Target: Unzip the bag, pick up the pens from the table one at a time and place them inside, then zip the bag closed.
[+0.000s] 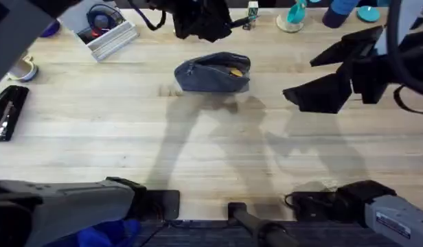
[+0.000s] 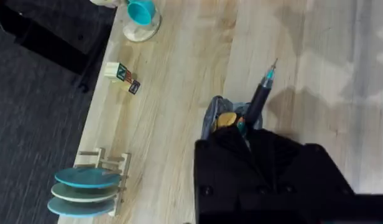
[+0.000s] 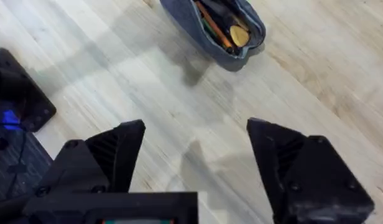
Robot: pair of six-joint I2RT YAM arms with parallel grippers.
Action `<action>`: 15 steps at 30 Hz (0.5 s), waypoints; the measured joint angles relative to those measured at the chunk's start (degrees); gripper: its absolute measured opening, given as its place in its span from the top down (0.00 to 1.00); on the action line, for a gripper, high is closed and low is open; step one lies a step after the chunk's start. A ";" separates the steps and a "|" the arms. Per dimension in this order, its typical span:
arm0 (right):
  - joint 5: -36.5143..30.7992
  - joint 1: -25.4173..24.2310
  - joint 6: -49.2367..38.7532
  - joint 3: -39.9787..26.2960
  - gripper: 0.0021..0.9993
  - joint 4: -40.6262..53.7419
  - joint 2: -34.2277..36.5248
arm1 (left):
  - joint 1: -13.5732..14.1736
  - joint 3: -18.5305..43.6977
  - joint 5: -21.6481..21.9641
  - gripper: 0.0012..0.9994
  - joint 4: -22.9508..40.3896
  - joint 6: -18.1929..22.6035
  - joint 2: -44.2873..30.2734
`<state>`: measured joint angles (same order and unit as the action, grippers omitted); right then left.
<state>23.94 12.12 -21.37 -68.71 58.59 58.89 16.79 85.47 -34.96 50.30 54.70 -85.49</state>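
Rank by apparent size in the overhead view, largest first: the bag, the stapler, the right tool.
1. Right tool, though it sits nearer the camera, so its rank is unsure.
2. Bag.
3. Stapler, partly cut by the edge.

Dark grey carpet [image 2: 30, 93] runs beside the pale plank tabletop [image 1: 95, 130], soft shadows pooling across its grain, and teal plates [image 2: 86, 186] stand racked at the edge.
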 joint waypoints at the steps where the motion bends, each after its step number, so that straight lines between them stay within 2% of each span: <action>1: 0.00 0.00 0.00 0.00 0.00 0.00 0.00 | 0.03 0.00 0.00 0.96 0.00 0.00 -0.07; 15: 0.00 0.00 0.00 0.00 0.00 0.00 -0.01 | 1.08 0.04 -0.17 0.96 -0.14 0.00 -9.06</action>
<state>23.94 12.12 -21.37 -68.71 58.59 58.89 17.87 85.52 -35.14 50.16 54.70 -94.55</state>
